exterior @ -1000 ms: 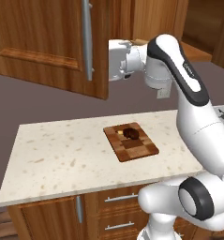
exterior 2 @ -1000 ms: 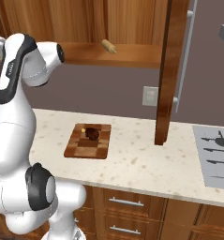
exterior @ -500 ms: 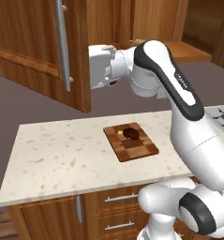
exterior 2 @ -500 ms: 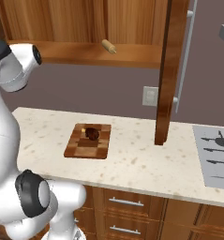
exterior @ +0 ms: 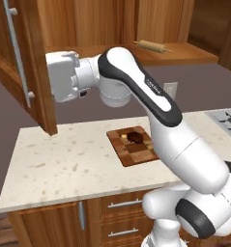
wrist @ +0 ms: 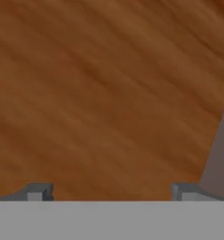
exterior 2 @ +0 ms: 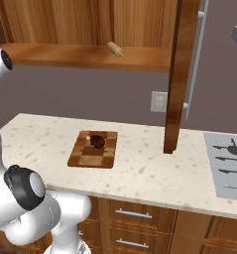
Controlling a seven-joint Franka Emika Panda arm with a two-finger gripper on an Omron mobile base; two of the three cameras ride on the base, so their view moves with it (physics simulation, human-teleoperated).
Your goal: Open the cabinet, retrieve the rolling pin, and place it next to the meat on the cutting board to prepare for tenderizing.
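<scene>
1. Since the earlier frame, the left door (exterior: pixel 25 62) has been swung further out and the gripper (wrist: pixel 108 190) carried leftward against its inner face, jaws spread wide, nothing held.
2. Pin (exterior: pixel 154 46) lies on the cabinet (exterior 2: pixel 90 54) shelf, near its front edge.
3. Pin is judged light, stiff, prone to rolling; a mid-barrel grip is advised.
4. Meat (exterior 2: pixel 97 141) sits on the board (exterior 2: pixel 92 156).
5. Fingertips are visible in the hand view.

Pincer (wrist: pixel 108 192) wide open, empty
</scene>
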